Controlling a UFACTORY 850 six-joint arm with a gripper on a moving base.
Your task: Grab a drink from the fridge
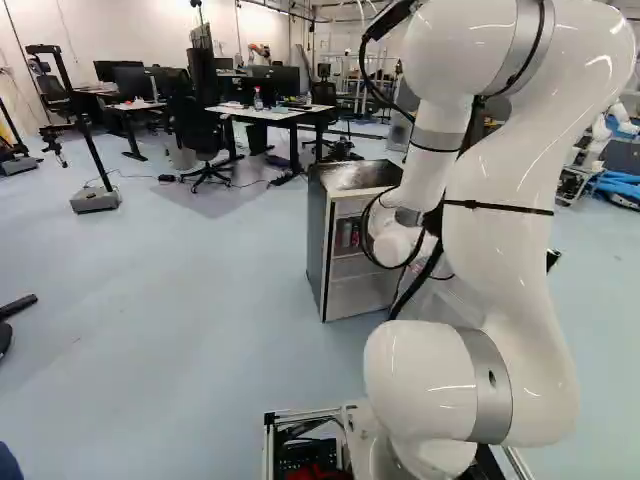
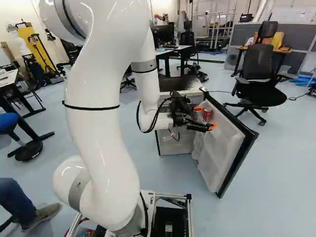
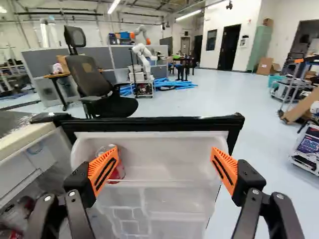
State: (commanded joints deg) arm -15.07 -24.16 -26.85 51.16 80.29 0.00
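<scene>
My gripper (image 2: 205, 117) is at the open fridge door (image 2: 222, 160) in the right base view, its orange-padded fingers reaching toward a red can (image 2: 208, 114) in the door's upper shelf. In the wrist view the gripper (image 3: 164, 160) stands wide open with nothing gripped. That can (image 3: 118, 172) is partly hidden behind one orange pad, off to one side of the gap. The white shelf (image 3: 167, 149) lies ahead between the fingers. The small fridge (image 1: 318, 235) shows in the left base view, with dark cans (image 1: 349, 234) inside, and more cans (image 3: 20, 211) show beside the gripper.
The door's black edge (image 3: 154, 123) runs behind the shelf. Beyond it stand an office chair (image 2: 258, 74), grey partitions (image 3: 119, 57) and another robot (image 3: 143, 54). Desks (image 1: 270, 113) are behind the fridge. A seated person's leg (image 2: 19, 202) is near the base at the right base view's left.
</scene>
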